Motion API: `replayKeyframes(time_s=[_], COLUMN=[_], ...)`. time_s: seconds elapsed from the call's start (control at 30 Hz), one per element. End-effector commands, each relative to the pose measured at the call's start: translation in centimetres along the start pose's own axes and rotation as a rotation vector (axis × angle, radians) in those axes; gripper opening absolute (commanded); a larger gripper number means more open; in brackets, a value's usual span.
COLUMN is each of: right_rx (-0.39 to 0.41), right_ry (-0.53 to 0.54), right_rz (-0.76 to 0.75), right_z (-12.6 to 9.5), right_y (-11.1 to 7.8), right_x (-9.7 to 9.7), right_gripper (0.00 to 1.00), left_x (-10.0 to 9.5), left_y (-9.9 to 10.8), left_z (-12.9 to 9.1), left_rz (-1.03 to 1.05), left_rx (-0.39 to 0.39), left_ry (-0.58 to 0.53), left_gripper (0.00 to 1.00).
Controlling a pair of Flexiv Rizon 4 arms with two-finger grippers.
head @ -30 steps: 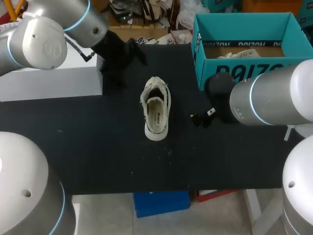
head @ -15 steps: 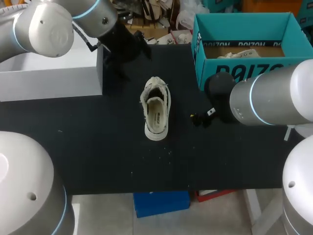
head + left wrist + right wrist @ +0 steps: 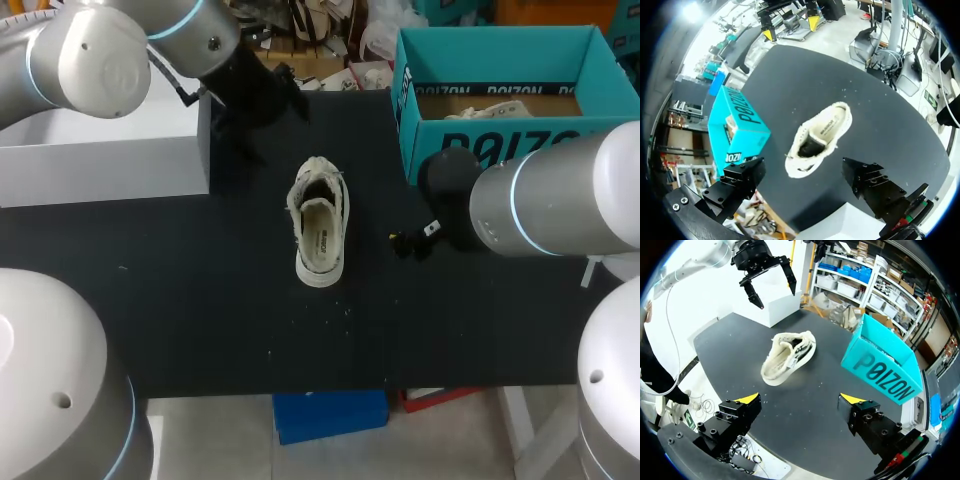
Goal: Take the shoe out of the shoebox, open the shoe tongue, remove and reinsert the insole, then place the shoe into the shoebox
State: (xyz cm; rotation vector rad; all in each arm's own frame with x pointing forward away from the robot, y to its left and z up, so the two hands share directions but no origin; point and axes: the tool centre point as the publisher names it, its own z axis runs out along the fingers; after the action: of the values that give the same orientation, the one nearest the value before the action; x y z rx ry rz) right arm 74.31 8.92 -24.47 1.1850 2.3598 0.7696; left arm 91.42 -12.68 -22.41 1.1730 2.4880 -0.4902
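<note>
Shoe point(image 3: 320, 232) stands outside the shoebox point(image 3: 470, 150); both grippers are spread wide and hold nothing.
The white shoe sits upright on its sole on the black table point(image 3: 200, 300), its opening facing up and the insole point(image 3: 318, 240) showing inside. The teal shoebox stands open to the right of the shoe and farther back, well apart from it, with 1 pale item inside that cannot be identified. The left gripper point(image 3: 775, 295) hangs above the table behind and to the left of the shoe, its 2 fingers far apart, touching nothing. The right gripper point(image 3: 800, 400) hangs above the table to the right of the shoe, its 2 yellow-tipped fingers wide apart, clear of the shoe. A white box point(image 3: 110, 165) rests to the left of the shoe.
</note>
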Motion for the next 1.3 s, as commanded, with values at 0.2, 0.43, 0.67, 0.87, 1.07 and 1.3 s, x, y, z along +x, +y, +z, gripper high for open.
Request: replayKeyframes(time_s=[0.2,0.43,0.67,0.87,1.07,1.3], right_rx=[0.001,0.001,0.001,0.001,0.001,0.001], right_ry=[-0.003,-0.003,-0.003,-0.003,-0.003,-0.003], right_rz=[0.001,0.001,0.001,0.001,0.001,0.001], right_z=[0.1,0.1,0.1,0.1,0.1,0.1], right_y=[0.0,0.0,0.0,0.0,0.0,0.0], right_x=[0.2,0.2,0.2,0.2,0.2,0.2], right_gripper=[1.0,1.0,1.0,1.0,1.0,1.0], left_x=[-0.5,-0.8,1.0,2.9,5.8,9.7], left_y=[0.9,4.4,5.8,4.6,3.2,2.4], left_z=[0.4,-0.2,-0.9,-0.6,-0.2,-0.4], left_rz=[-0.035,-0.191,-0.383,-0.503,-0.608,-0.727], left_rx=[0.02,0.146,0.186,0.206,0.175,0.13], left_ry=[0.019,0.067,0.123,0.109,0.049,-0.011], left_gripper=[1.0,1.0,1.0,1.0,1.0,1.0])
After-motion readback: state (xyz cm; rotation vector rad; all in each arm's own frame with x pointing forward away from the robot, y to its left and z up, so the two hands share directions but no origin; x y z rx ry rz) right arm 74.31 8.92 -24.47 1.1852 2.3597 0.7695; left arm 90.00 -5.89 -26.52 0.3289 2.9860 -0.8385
